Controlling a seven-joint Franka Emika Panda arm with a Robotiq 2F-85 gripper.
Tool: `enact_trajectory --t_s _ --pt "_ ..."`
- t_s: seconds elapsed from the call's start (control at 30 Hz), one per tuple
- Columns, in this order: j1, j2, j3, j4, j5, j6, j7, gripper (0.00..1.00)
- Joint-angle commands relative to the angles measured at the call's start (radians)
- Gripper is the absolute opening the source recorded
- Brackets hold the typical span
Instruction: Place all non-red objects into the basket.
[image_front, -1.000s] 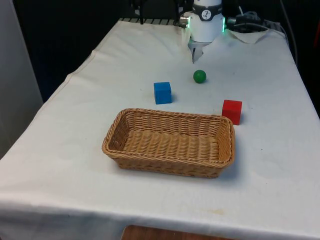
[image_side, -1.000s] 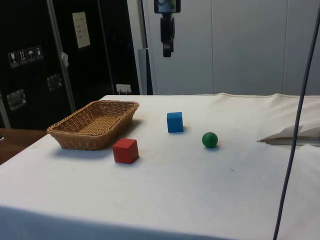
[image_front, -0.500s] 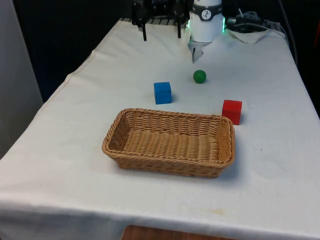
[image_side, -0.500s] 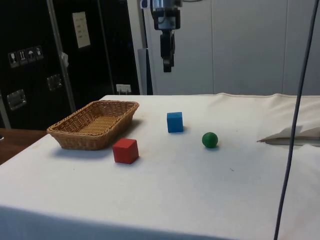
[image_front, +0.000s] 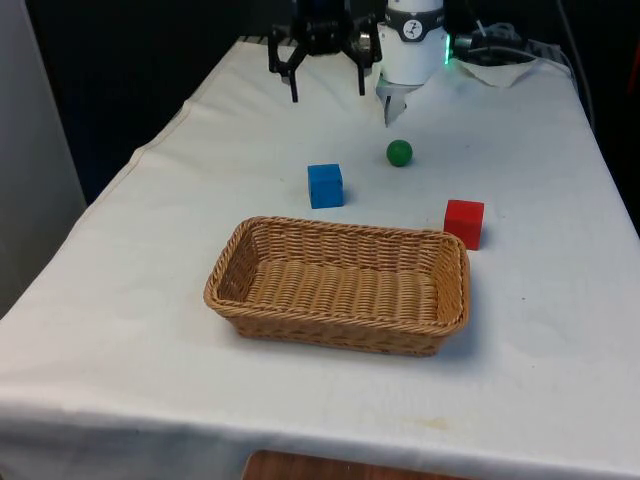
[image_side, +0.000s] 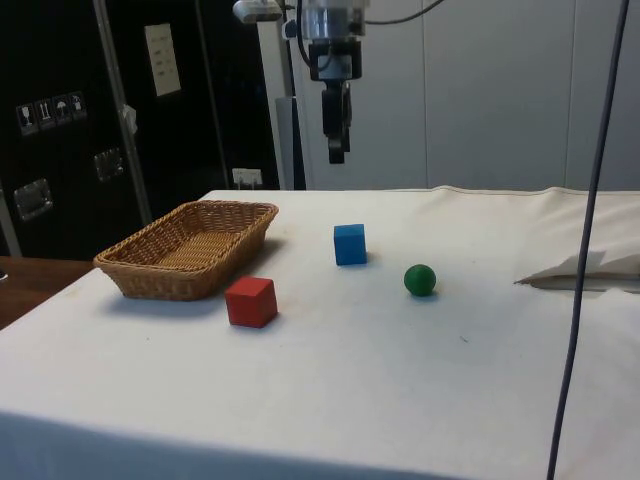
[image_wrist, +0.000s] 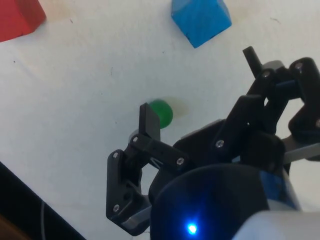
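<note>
As the gripper (image_front: 325, 93) hangs wide open near the table's far edge, lower it straight over the blue cube, w/ fingers astride.

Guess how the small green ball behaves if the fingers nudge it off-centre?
The small green ball is round and sits free on the white cloth, so it would probably roll. It looks solid and smooth, likely squirting from the open black gripper unless pinched centrally.
</note>
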Motion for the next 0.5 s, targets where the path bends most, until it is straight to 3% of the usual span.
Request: enact_trajectory --t_s 0.0,0.2,0.47 --pt "0.002 0.003 0.003 -0.007 0.011 0.018 -0.006 1.00" --pt "0.001 0.008 0.009 -0.012 0.003 0.019 0.000 1.00" --pt "0.002 0.038 0.026 -0.022 0.041 0.059 -0.012 1.00"
